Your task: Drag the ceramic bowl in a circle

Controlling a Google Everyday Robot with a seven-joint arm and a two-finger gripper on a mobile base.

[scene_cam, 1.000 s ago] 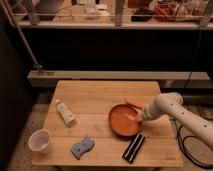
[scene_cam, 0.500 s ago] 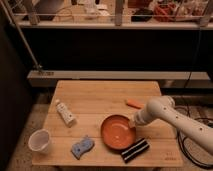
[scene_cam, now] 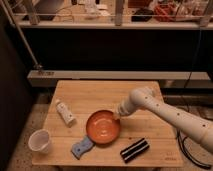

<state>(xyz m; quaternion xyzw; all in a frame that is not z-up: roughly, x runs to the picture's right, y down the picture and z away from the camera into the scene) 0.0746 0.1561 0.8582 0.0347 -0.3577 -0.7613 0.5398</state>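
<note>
The ceramic bowl point(scene_cam: 102, 127) is a wide, shallow, glossy orange-brown bowl. It sits on the wooden table point(scene_cam: 100, 92), a little in front of the table's middle. My gripper point(scene_cam: 117, 116) is at the end of the white arm that reaches in from the right. It sits at the bowl's upper right rim and touches it there.
A white bottle point(scene_cam: 65, 112) lies to the left of the bowl. A white cup point(scene_cam: 40, 141) stands at the front left corner. A blue object point(scene_cam: 82, 146) lies just in front of the bowl, and a black striped object point(scene_cam: 135, 149) lies at the front right.
The bowl has slid left and toward the table's front, away from the right side. The gripper followed it at the rim. The black striped object has turned. The white bottle and cup have not moved.
</note>
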